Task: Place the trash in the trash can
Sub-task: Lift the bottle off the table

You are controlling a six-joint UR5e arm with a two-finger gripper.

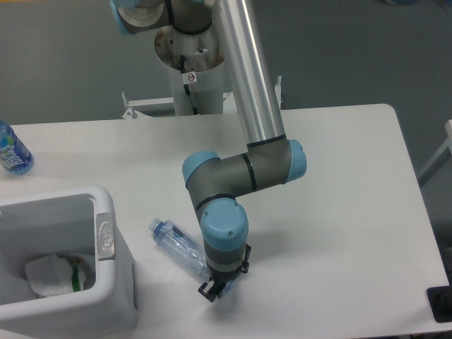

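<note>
Gripper (217, 285): lowered at the near end of the clear bottle (178, 246), which lies on the table (339, 212); finger state cannot be told. Paper wad (53, 274): inside the trash can (106, 240), near left. Labelled bottle (10, 150): far left edge.

White table (339, 183), grey floor (63, 63)

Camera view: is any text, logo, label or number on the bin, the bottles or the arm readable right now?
Nothing can be read as words.
Trash can: oval embossed logo on the rim, lettering too small to read.
Bottle at the left edge: blue label with white marks, blurred.
Clear bottle on the table: no readable label.
Paper wad in the can: green marks, illegible.
Robot base: small red-and-white sticker, too small to read.
</note>
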